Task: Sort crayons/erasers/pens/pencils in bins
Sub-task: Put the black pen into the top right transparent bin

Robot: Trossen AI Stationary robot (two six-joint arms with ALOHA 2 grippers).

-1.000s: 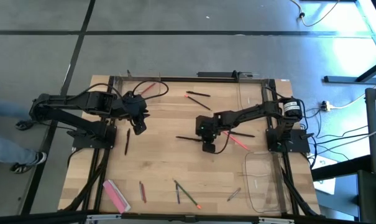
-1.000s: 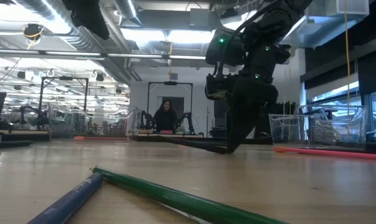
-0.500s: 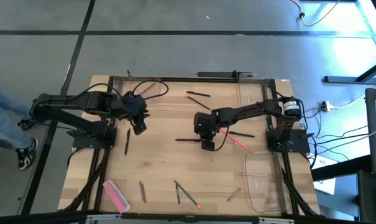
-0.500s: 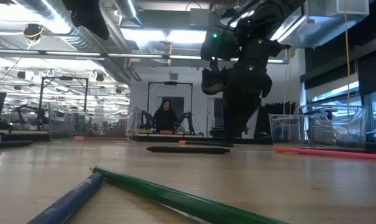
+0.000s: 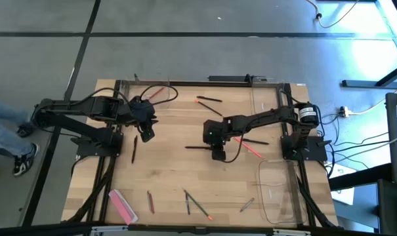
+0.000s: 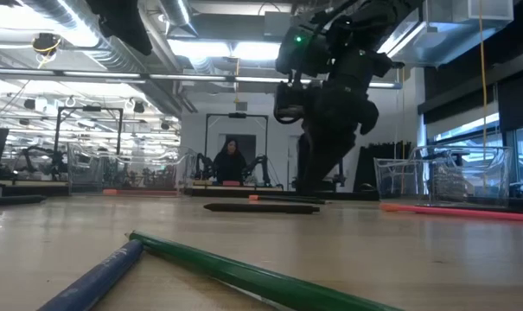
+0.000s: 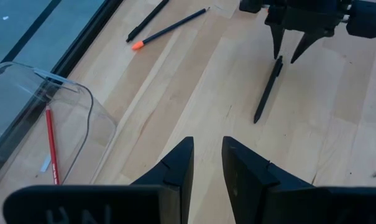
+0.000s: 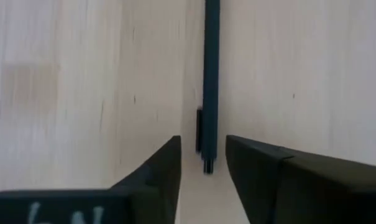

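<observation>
right wrist view, pen [image 8: 211, 74] flat on table [image 8: 312, 74], right end effector [image 8: 203, 163] fingers apart astride its end

In the right wrist view the pen [image 8: 211, 87] runs off the picture's edge, so its far end is unseen. In the low view the green pencil [image 6: 244, 275] is cut off at the frame's bottom. The person [image 6: 230, 161] beyond the table is small but plain to see.

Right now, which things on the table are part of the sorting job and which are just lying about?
Job: black pen by the right gripper; pink crayon; pencils; clear bin; pink eraser.
Lying about: cable on the floor.
</observation>
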